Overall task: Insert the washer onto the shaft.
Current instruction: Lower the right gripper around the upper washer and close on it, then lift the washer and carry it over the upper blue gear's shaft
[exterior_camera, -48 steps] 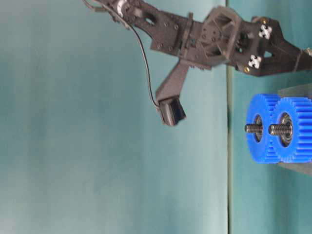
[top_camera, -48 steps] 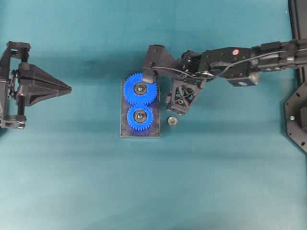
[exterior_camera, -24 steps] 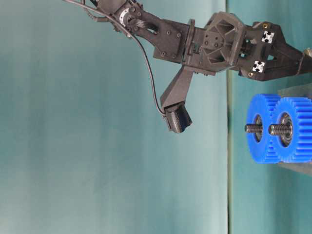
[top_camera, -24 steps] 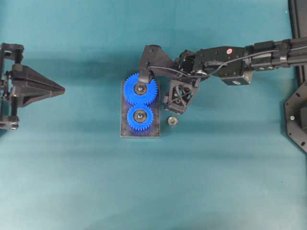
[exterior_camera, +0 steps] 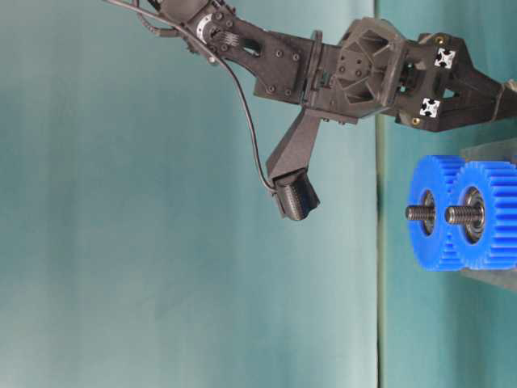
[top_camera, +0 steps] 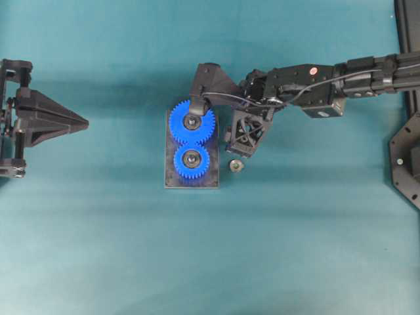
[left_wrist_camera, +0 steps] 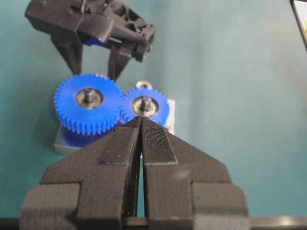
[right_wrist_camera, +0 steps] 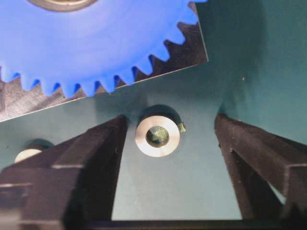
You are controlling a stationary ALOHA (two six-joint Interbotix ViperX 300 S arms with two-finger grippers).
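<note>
On a teal tabletop [top_camera: 315, 249], the right gripper [right_wrist_camera: 170, 158] hangs low over a small, shiny metal washer ring [right_wrist_camera: 158, 136] — its two black ribbed fingers [right_wrist_camera: 81, 167] stand well apart, one on each side of the ring, the left-hand finger in the wrist view close beside it and the other farther off. The jaws are open and hold nothing; the washer lies flat on the table surface between them, just off the edge of the dark rectangular base plate [top_camera: 172, 182].

Seen from overhead, the washer [top_camera: 235, 165] sits hidden under the right gripper just beside the plate's right edge, level with the larger blue plastic toothed gear [top_camera: 191, 161]. This gear [top_camera: 193, 123] meshes with the smaller one on the same plate and is partly covered by the right arm's black wrist camera mount [top_camera: 207, 82]. The right gripper [top_camera: 243, 141] points down, beside the plate and directly over the washer in that view.

From table level, two threaded steel shafts [exterior_camera: 462, 214] stand up out of the gears' bearing hubs, both bare, with no washer on them.

The left gripper [top_camera: 84, 121] waits well apart at the left side of the table — its ribbed black pads [left_wrist_camera: 156, 143] pressed flat together, closed on nothing, pointing toward the gear block. A second small pale round piece [right_wrist_camera: 27, 154] lies on the table at the left edge of the right wrist view; what it is cannot be told.
</note>
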